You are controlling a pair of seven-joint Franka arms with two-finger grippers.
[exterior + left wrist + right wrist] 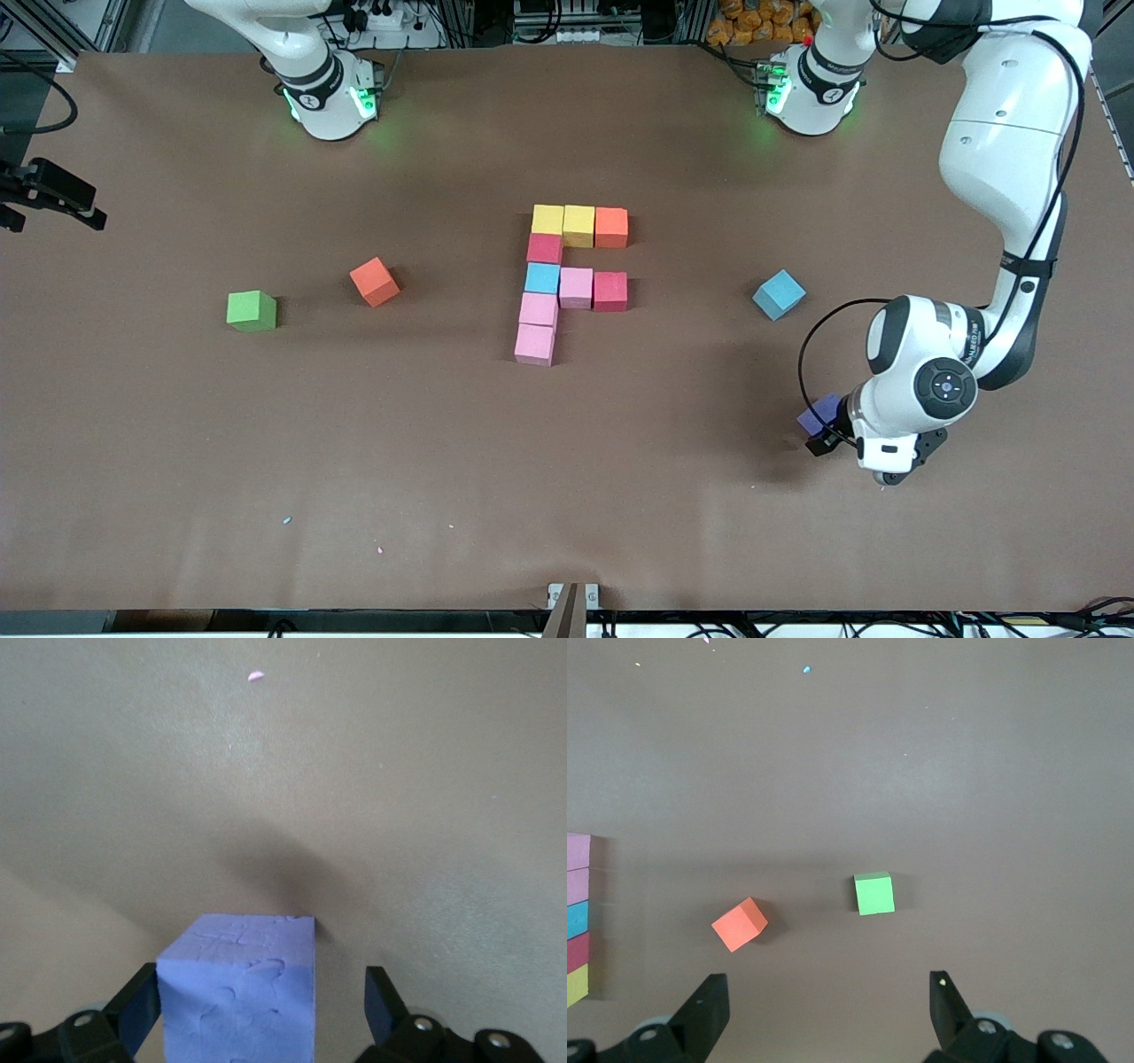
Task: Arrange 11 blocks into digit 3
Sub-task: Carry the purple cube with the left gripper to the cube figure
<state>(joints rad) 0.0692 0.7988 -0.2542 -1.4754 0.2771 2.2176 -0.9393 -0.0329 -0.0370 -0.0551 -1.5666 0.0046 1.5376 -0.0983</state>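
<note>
Front view: I see the partial digit 3 (567, 279) mid-frame, its five-cube column running top to bottom, two short bars pointing toward frame right. A loose light blue cube (779, 294) sits right of it; an orange cube (374, 282) and the green cube (252, 311) sit left. Lower right, my left claw (828, 434) is at the purple cube (819, 413).

Left wrist view: claw wide, the purple cube (239, 988) between its fingers (383, 1001), not gripped.

Right wrist view: right claw (828, 1010) wide, over the bench (966, 771), the orange and green cubes in view.

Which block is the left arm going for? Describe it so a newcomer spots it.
Start at the block figure mid-table, then go toward the left arm's end and nearer the camera. Between the open left gripper's fingers sits a purple cube, the only purple one.
</note>
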